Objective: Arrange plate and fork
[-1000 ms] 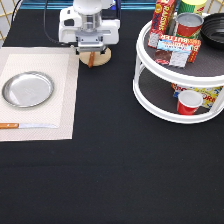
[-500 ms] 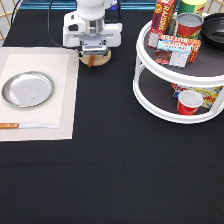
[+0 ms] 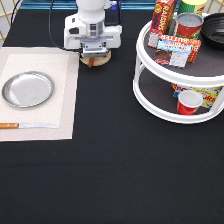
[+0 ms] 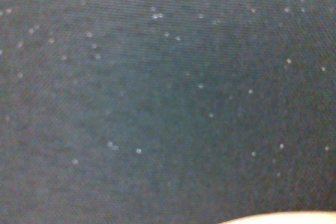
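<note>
Silver plate [image 3: 28, 89] lies on the placemat [image 3: 65, 90], well left of the gripper [image 3: 95, 56] above the wooden disc [image 3: 96, 61]; fingers wide open. Wrist view shows dark tablecloth [image 4: 165, 110] and the disc's pale edge.

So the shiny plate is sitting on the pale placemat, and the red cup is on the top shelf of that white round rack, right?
Not quite. The red cup stands on the bottom shelf of the white round rack, under the cans and boxes on the top shelf; the exterior view shows this. The plate does sit on the pale placemat.
</note>
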{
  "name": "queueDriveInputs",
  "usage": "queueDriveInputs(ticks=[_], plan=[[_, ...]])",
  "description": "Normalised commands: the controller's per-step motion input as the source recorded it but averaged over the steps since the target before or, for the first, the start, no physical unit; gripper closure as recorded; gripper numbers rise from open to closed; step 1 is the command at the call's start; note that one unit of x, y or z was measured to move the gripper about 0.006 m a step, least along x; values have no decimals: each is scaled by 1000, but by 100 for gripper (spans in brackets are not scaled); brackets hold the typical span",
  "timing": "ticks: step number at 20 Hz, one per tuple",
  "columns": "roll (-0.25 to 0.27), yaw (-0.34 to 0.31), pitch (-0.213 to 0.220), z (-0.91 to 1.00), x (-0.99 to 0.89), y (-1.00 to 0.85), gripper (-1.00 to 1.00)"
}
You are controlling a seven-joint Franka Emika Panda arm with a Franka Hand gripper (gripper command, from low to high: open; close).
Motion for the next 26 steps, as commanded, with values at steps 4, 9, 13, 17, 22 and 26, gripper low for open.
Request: queueDriveInputs(ticks=[4,9,13,17,22,26], plan=[[74,0,0,152,-7,-135,100],[87,-1,0,121,0,-182,100],[87,-4,0,-1,0,-244,100],[74,-1,0,-86,-34,-177,100],[76,0,0,0,-59,-121,100],[81,0,0,77,-26,-101,100]])
